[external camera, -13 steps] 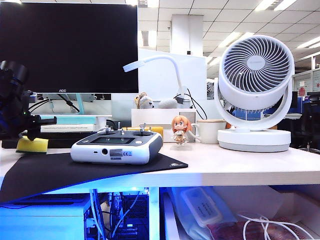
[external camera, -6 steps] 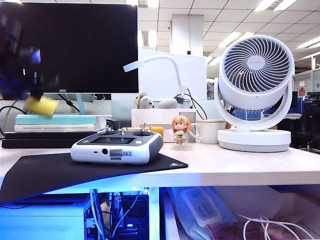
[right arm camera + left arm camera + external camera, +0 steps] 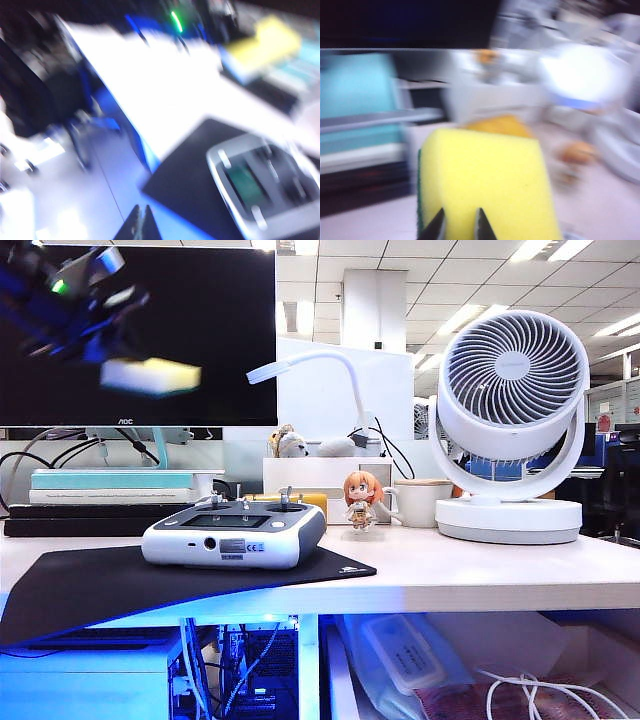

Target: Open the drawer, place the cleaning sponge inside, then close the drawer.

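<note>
Exterior view: left gripper [image 3: 100, 335] high over desk's left end, in front of black monitor [image 3: 140, 330], clamped on small yellow foam cleaning sponge [image 3: 150, 377], blurred. Carried clear of grey handheld controller [image 3: 233, 532] on black mat [image 3: 120, 585]. Wide white drawer [image 3: 85, 675] under desk, blue-lit; can't tell if pulled out.

Left wrist view: fingertips [image 3: 436, 227] pinch sponge [image 3: 485, 187], green layer at side.

Right wrist view: right gripper [image 3: 139, 223] closed, empty, beside desk edge, presumably kept near drawer front.
</note>
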Tool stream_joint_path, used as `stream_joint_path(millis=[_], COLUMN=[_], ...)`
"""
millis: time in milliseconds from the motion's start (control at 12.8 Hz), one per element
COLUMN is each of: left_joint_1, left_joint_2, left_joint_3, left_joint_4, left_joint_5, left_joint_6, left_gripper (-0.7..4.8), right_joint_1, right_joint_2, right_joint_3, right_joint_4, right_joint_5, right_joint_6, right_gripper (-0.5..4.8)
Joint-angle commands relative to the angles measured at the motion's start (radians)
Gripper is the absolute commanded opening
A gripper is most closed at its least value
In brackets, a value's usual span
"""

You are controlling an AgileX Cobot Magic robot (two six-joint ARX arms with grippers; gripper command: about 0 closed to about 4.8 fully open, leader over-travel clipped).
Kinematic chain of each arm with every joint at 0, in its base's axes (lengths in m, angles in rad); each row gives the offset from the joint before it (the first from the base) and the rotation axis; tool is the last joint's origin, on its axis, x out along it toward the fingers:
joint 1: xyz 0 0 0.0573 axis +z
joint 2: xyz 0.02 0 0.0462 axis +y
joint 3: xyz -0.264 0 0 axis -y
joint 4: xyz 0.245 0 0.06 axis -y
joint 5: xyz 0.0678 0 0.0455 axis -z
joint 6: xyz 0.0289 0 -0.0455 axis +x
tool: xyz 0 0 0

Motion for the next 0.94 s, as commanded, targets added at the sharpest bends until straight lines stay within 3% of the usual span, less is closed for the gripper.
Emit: stream_joint_path(millis=[78, 469, 625, 937], left_joint_1=[-0.145, -0.366, -0.415, -0.514], left_joint_2=[-0.049, -0.048, -0.048, -0.042], left_joint_3=[0.002, 0.002, 0.002, 0.002], left_joint_4=[-0.052, -0.137, -0.164, -0.212], left_joint_5=[0.020, 0.087, 0.087, 0.086], left_joint_6=[0.003, 0.004, 0.005, 0.048], left_gripper=[0.79, 0.79, 0.79, 0.79], right_joint_1=[-0.001, -0.001, -0.001, -0.001], right_joint_2=[-0.039, -0.172, -0.204, -0.274], right_joint_3=[0.010, 0.010, 0.010, 0.010], right_joint_4=[-0.234, -0.360, -0.409, -0.517], right_joint_5=[0.143, 0.275, 0.277, 0.401], right_joint_6=[-0.023, -0.015, -0.008, 0.064], right_gripper=[-0.08, -0.08, -0.08, -0.08])
